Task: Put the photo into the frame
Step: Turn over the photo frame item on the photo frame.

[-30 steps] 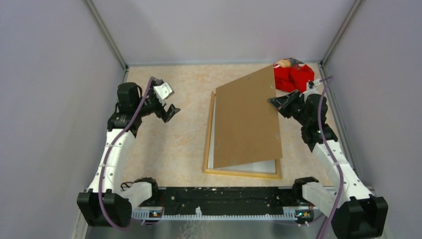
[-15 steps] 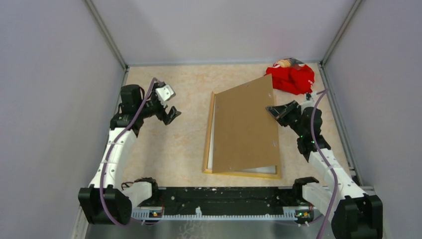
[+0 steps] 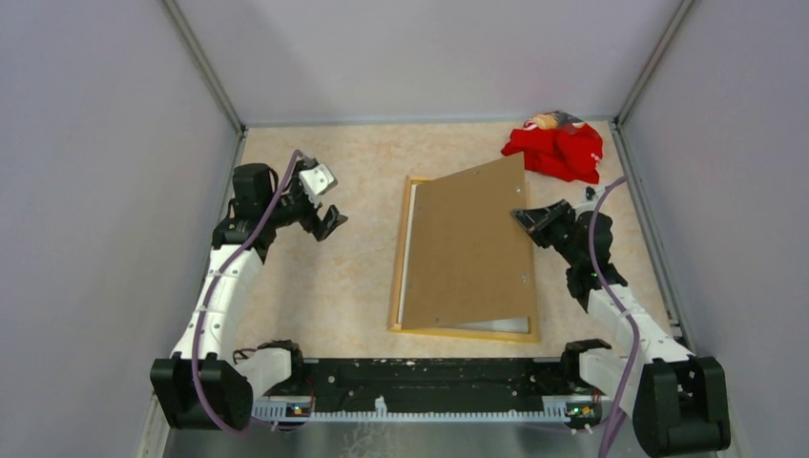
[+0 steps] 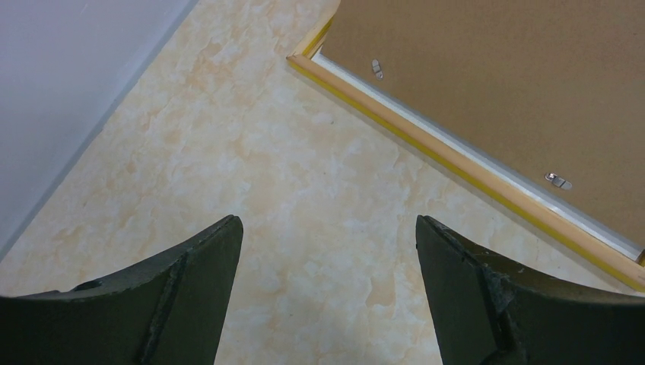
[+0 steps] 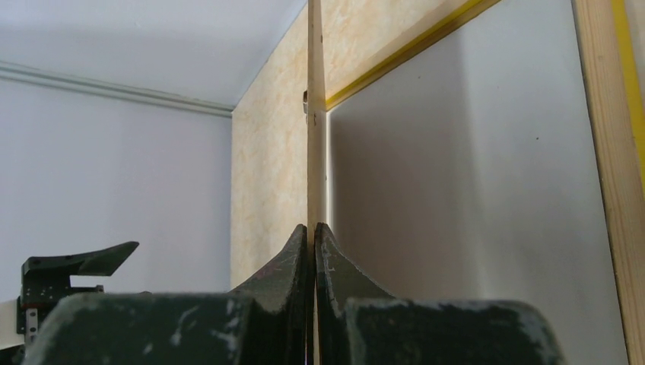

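photo (image 3: 508,324) prob. mostly under backing board (image 3: 467,246)

The scene is a robotics lab test cell, not a lived-in room. Plain pale grey panel walls (image 3: 95,191) close in the left, far and right sides. Bare metal corner posts (image 3: 205,69) join them, slanting out toward the upper corners of the top view. The working surface is a marble-patterned tabletop (image 3: 353,277). Along the bottom edge, a black mounting rail (image 3: 429,374) carries two white robot arms (image 3: 221,286) with exposed purple cables (image 3: 195,336).
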### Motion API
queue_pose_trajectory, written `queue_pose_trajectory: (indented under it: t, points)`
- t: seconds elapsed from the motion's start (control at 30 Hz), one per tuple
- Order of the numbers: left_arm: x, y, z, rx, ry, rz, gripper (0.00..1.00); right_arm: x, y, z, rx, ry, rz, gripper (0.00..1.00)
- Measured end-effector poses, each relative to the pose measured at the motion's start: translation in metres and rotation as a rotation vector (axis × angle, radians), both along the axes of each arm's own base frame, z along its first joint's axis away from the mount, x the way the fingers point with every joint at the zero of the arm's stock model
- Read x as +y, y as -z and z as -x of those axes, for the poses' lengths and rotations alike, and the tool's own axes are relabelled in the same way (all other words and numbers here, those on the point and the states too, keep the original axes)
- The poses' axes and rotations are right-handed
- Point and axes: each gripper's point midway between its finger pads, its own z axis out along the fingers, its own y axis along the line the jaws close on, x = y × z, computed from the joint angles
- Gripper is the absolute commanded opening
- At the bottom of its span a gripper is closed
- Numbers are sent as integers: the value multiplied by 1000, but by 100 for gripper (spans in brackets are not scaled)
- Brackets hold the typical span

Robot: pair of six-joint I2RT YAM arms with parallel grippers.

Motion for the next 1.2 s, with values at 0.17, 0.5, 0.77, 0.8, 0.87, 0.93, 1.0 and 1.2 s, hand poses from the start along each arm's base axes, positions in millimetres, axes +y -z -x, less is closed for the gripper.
queue_pose_trajectory:
  t: [0.17,0.5,0.77,0.8,0.87,0.93,1.0,1.2]
  points:
    - [0,1,0,3,1,-1,90,-4,12,-2,27,15,-9,0]
    - [0,8,1,19,2,-3,90,-7,22,-13,32,20,-25,0]
    - [0,12,-1,31,1,-3,90,-5,20,-17,12,7,-36,0]
    - [0,13,-1,34,1,-3,90,-5,22,-17,14,7,-36,0]
    - [0,14,-1,37,1,-3,90,-5,25,-16,14,5,-37,0]
    - [0,14,-1,39,1,-3,90,-4,29,-15,19,2,-42,0]
    - [0,14,-2,39,1,-3,90,-3,34,-14,28,-4,-48,0]
    - [0,14,-1,39,1,-3,90,-3,38,-13,26,-11,-50,0]
